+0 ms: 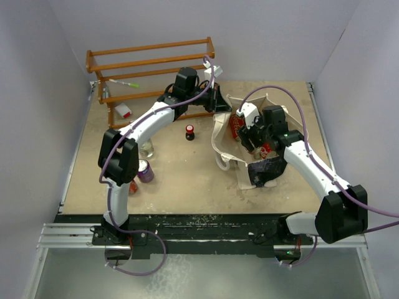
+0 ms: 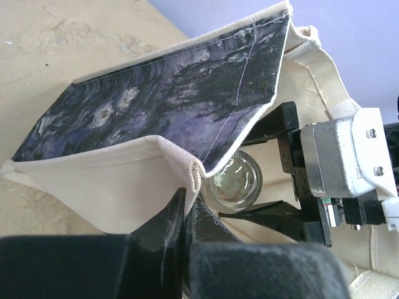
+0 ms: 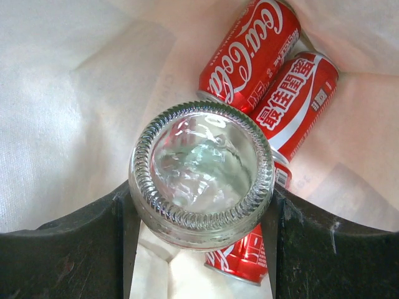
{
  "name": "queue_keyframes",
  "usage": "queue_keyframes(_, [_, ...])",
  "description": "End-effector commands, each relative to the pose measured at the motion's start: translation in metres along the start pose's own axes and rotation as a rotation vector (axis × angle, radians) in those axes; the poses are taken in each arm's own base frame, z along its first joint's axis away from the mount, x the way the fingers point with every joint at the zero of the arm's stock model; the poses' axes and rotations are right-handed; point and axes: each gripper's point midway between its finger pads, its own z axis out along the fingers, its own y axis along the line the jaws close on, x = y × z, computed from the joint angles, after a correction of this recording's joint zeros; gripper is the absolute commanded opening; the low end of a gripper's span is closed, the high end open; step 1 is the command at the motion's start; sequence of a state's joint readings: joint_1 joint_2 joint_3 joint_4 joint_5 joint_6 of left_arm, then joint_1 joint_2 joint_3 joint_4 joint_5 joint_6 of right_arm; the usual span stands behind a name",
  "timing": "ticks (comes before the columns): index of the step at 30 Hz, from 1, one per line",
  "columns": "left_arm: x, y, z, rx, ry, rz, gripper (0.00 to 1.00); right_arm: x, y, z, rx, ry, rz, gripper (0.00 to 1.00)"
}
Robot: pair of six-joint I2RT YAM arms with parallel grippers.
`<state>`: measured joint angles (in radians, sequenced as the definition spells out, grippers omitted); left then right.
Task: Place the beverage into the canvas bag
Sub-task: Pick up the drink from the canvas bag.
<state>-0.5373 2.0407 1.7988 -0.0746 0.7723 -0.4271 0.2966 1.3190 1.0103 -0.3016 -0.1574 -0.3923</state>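
Note:
The canvas bag [image 1: 222, 141] stands open at the right of the table, its black panel [image 1: 268, 170] facing the front. My left gripper [image 1: 216, 103] is shut on the bag's left rim and holds it up; the pinched cloth shows in the left wrist view [image 2: 194, 176]. My right gripper [image 1: 254, 134] is inside the bag's mouth, shut on a clear glass bottle [image 3: 201, 171] seen base-on. The bottle [image 2: 235, 181] also shows in the left wrist view, just inside the rim. Three red cola cans [image 3: 249, 56] lie on the bag's bottom below the bottle.
A wooden rack [image 1: 149, 62] stands at the back left with a small white and red item [image 1: 123, 111]. A small dark bottle with a red cap [image 1: 189, 132], a clear glass [image 1: 147, 149], a purple can [image 1: 145, 170] and a red can [image 1: 133, 186] stand left of the bag.

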Motion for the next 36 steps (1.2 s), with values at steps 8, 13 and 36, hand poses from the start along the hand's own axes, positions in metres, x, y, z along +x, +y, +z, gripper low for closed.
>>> queue_keyframes(8, [-0.017, -0.008, -0.007, 0.008, -0.031, 0.054, 0.00, -0.053, -0.036, -0.033, 0.115, -0.115, 0.042, 0.00])
queue_keyframes(13, [-0.015, -0.010, -0.007, 0.021, -0.026, 0.054, 0.05, -0.071, -0.037, -0.047, 0.108, -0.168, 0.079, 0.00])
queue_keyframes(36, [-0.089, -0.073, -0.058, 0.192, -0.148, 0.290, 0.99, -0.223, -0.070, -0.171, 0.147, -0.574, 0.387, 0.00])
